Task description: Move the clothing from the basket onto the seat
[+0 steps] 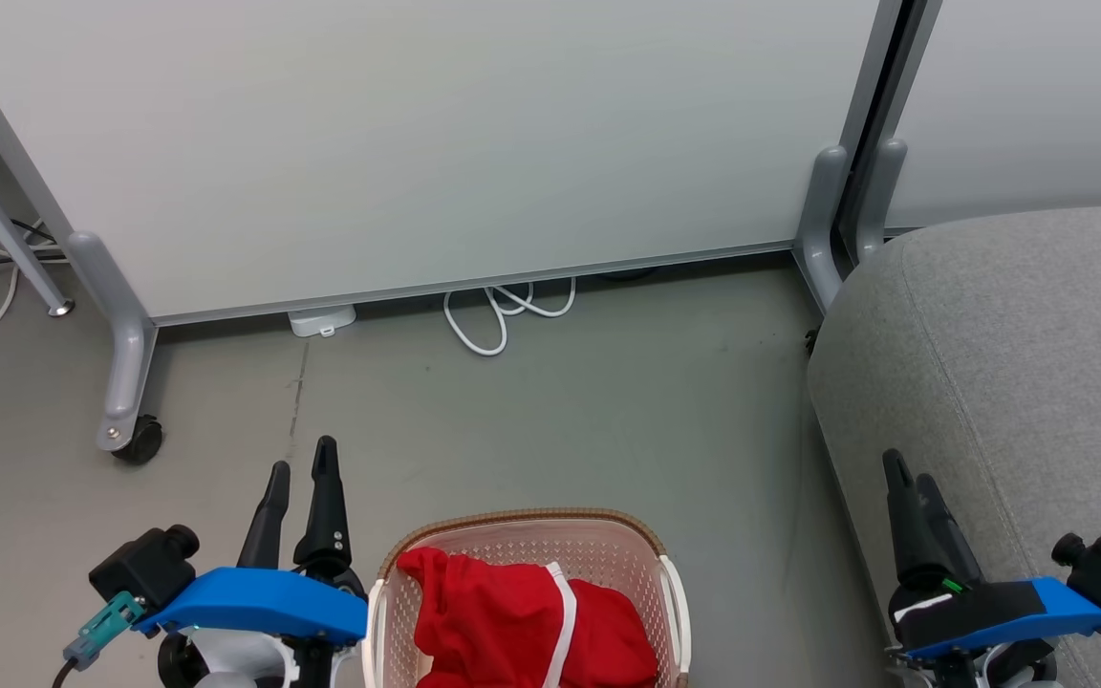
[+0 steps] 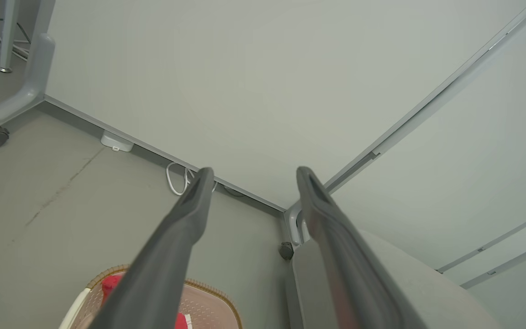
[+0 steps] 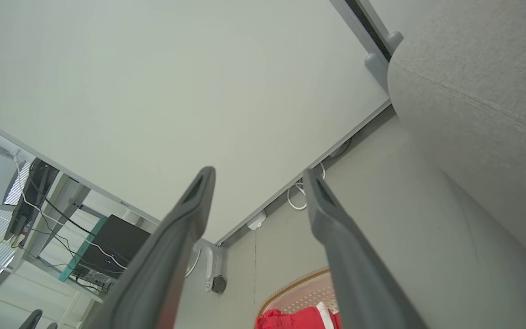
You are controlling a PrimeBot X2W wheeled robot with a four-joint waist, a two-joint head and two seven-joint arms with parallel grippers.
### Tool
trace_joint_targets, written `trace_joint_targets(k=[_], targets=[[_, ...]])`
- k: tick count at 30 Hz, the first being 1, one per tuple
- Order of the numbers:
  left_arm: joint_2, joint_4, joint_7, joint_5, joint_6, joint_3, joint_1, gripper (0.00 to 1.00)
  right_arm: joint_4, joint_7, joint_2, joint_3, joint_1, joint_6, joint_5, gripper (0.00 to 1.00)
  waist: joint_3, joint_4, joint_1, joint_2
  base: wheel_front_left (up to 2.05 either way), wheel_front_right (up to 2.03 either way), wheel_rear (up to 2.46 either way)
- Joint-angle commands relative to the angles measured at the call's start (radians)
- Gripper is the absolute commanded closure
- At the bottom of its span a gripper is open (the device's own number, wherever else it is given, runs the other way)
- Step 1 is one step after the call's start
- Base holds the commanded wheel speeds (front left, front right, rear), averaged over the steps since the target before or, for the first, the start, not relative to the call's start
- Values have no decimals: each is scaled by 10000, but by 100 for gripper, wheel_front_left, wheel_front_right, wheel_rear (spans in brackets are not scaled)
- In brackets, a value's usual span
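Red clothing [image 1: 522,621] with white trim lies bunched in the cream perforated basket [image 1: 670,583], which stands on the floor at the bottom centre of the head view. The light grey seat [image 1: 1028,354] fills the right side. My left gripper [image 1: 300,468] hangs open just left of the basket, nothing between its fingers. My right gripper [image 1: 912,473] stands open over the seat's left edge, empty. The left wrist view catches the basket's rim [image 2: 215,292] and a bit of the clothing [image 2: 110,284] below the fingers. In the right wrist view the clothing [image 3: 290,319] sits at the bottom.
A pale partition panel [image 1: 417,143] on castored grey feet [image 1: 130,420] closes off the far side. White cables [image 1: 503,315] and a small white box [image 1: 321,320] lie at its base. Grey floor [image 1: 560,420] lies between panel, basket and seat.
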Motion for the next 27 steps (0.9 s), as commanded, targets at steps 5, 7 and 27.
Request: trace_joint_targets(k=[5, 7, 27], targets=[[73, -14, -223, 813, -86, -196, -293, 0, -108, -201, -86, 54, -160, 15, -820, 0, -15, 25, -1, 0, 0, 0, 0], [74, 9, -284, 1055, -87, -261, -312, 0, -119, -232, -87, 69, -151, 16, -1072, 0, -18, 34, -1, 0, 0, 0, 0], [82, 426, -805, 2852, 106, -718, -436, 0, -113, -521, -108, 112, -9, 20, -3222, 0, -41, 158, -1, 0, 0, 0, 0]])
